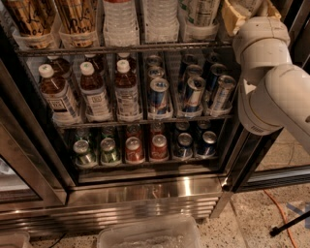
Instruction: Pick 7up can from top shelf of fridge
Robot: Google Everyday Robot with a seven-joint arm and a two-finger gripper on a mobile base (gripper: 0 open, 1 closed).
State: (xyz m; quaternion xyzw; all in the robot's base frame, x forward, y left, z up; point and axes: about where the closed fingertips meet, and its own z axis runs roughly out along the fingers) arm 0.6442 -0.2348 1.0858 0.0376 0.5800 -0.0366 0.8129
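Observation:
The fridge [145, 193] stands open in front of me, with wire racks and a ribbed steel base. The top shelf [121, 48] runs across the top of the view, fronted by clear plastic holders. The 7up can [199, 10], pale with green print, stands in a holder at the shelf's right; its top is cut off by the frame edge. My white arm [271, 92] rises along the right side. My gripper [242, 14] shows only as a beige part at the top edge, just right of the 7up can.
Brown bottles [24, 17] and clear water bottles [118, 22] fill the rest of the top shelf. The middle rack holds juice bottles [92, 92] and slim blue-and-silver cans [159, 97]. The bottom rack holds small cans [133, 147]. A clear plastic bin [150, 235] sits on the floor.

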